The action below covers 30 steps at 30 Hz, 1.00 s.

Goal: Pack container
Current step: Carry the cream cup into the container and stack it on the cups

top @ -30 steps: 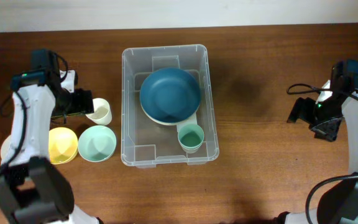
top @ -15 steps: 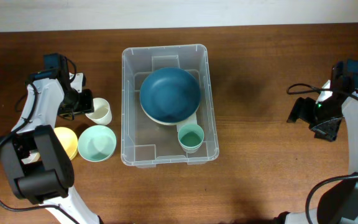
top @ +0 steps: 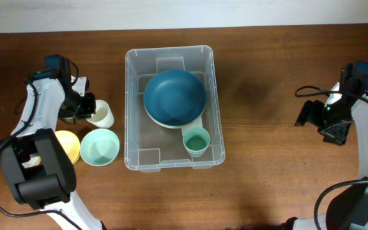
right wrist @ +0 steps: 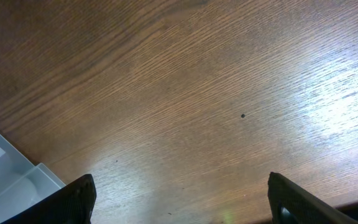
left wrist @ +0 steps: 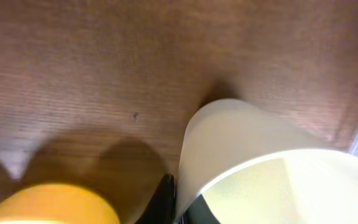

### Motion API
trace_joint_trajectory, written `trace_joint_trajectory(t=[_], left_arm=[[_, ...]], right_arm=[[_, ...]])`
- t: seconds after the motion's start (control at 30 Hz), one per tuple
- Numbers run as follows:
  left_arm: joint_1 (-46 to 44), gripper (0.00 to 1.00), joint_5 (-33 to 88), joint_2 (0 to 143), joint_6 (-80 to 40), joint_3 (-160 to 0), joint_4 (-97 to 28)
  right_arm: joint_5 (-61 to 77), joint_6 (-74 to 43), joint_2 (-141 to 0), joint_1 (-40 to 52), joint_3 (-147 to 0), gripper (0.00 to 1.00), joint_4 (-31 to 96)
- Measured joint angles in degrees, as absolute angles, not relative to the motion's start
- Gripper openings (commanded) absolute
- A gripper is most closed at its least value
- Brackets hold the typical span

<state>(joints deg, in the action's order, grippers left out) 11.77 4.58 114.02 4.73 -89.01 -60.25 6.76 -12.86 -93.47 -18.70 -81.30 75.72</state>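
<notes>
Cup pickup is underway: left gripper [top: 88,110] is set at the cream cup [top: 101,115], clamped on it. Right gripper [right wrist: 185,194] is parked, fingers apart. Container [top: 128,128] is mid-table; next the cup needs to be lifted over its rim.

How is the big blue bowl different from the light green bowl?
The blue bowl is dark and bigger; the green bowl is pale and smaller. The blue bowl sits inside the container; the green bowl stands outside it on the table. Both are round.
</notes>
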Motion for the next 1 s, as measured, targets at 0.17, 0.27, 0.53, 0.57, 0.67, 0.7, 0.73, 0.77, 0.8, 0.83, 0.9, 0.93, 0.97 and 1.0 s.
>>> trace_joint_trajectory(t=[0.17, 0.27, 0.53, 0.57, 0.67, 0.7, 0.73, 0.77, 0.8, 0.83, 0.9, 0.93, 0.97, 1.0], left_arm=[[11.2, 0.01, 4.8, 112.6, 4.7, -105.3, -76.5], [7.5, 0.01, 5.9, 107.9, 4.7, -113.9, -84.0], [-16.5, 0.01, 8.5, 100.6, 4.4, -118.1, -87.7], [-20.8, 0.01, 8.2, 101.3, 4.1, -118.1, -87.7], [-29.6, 0.01, 8.1, 103.4, 3.4, -118.1, -88.0], [-31.8, 0.01, 8.1, 104.1, 3.2, -118.0, -88.0], [-33.7, 0.01, 8.0, 104.7, 3.0, -118.0, -88.1], [-35.0, 0.01, 8.0, 105.4, 2.9, -118.0, -88.1], [-36.9, 0.01, 8.0, 106.2, 2.8, -118.0, -88.1], [-38.0, 0.01, 7.9, 106.8, 2.7, -118.0, -88.1], [-40.1, 0.01, 7.7, 108.5, 2.5, -118.0, -88.7], [-40.6, 0.01, 7.4, 109.3, 2.5, -118.0, -89.1], [-40.8, 0.01, 6.8, 110.2, 2.3, -118.0, -89.6], [-40.9, 0.01, 6.4, 110.8, 2.1, -118.0, -89.8]], right_arm=[[6.8, -12.9, -93.5, -18.7, -81.3, 0.84, 75.7], [6.8, -12.8, -93.5, -18.7, -81.3, 0.84, 75.6], [6.8, -12.9, -93.5, -18.7, -81.3, 0.84, 75.6], [6.8, -12.8, -93.5, -18.7, -81.3, 0.84, 75.6], [6.7, -12.8, -93.5, -18.7, -81.3, 0.84, 75.6], [6.7, -12.8, -93.5, -18.7, -81.3, 0.84, 75.6], [6.8, -12.8, -93.5, -18.7, -81.3, 0.84, 75.6], [6.8, -12.9, -93.5, -18.7, -81.3, 0.84, 75.6], [6.8, -12.9, -93.5, -18.7, -81.3, 0.84, 75.6], [6.8, -12.9, -93.5, -18.7, -81.3, 0.84, 75.6], [6.8, -12.9, -93.5, -18.7, -81.3, 0.84, 75.8], [6.8, -12.8, -93.5, -18.7, -81.3, 0.84, 75.8], [6.8, -12.9, -93.5, -18.7, -81.3, 0.84, 75.8], [6.8, -12.9, -93.5, -18.7, -81.3, 0.84, 75.8]])
